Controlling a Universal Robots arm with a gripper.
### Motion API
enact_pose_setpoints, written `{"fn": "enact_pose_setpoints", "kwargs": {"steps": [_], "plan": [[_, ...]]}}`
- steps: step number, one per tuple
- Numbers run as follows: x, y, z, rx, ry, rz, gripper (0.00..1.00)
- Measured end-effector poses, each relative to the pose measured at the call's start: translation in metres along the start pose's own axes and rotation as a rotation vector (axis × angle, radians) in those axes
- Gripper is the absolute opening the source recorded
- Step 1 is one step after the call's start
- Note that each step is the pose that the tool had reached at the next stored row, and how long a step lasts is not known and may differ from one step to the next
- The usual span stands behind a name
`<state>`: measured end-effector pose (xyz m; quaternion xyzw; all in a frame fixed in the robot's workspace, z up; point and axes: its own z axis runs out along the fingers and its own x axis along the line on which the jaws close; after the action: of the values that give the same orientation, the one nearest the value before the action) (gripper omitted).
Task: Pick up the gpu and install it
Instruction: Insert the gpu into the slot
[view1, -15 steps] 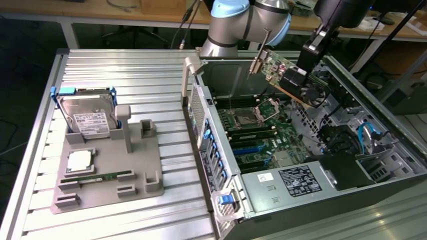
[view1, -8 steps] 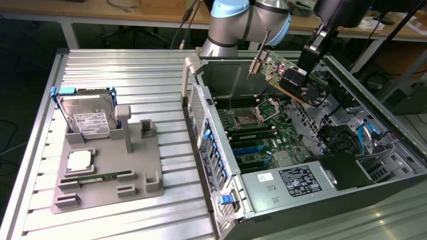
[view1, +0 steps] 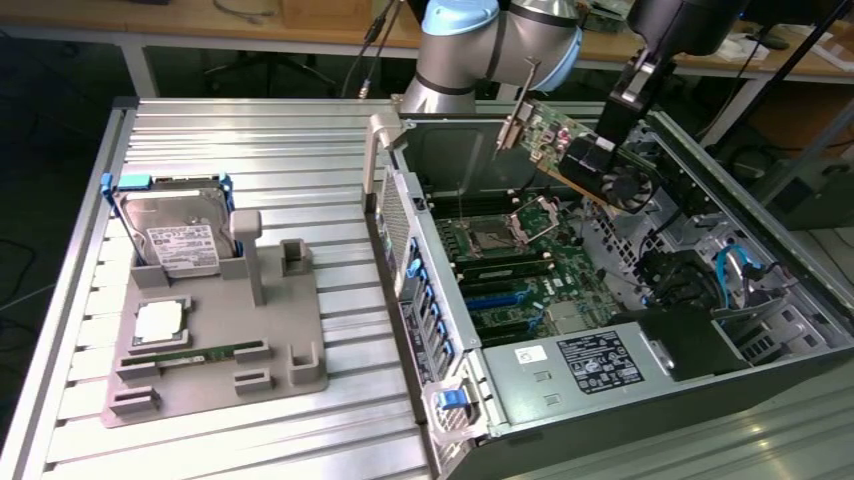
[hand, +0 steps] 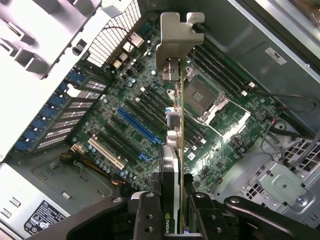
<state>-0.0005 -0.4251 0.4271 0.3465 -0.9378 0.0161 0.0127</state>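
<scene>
You are holding the gpu (view1: 561, 140) in the air over the open case (view1: 745, 212), with the jaws clamping on its cooler end. The exterior view is showing you the card's green face, its long axis sloping down from the bracket (view1: 513, 128) toward the jaws. The wrist view is giving you the card (hand: 176, 145) edge-on, its bracket (hand: 178, 37) pointing straight away from the jaws and the motherboard (hand: 125, 100) lying beyond. Well off from the jaws, the hard drive (view1: 180, 235) is sitting in the grey tray (view1: 280, 350) on the table (view1: 240, 140).
</scene>
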Motion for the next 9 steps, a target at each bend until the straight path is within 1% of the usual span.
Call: {"fn": "enact_pose_setpoints", "kwargs": {"steps": [9], "plan": [[-0.0001,0.0001,0.0,0.0012,-0.0007,-0.033,0.27]]}}
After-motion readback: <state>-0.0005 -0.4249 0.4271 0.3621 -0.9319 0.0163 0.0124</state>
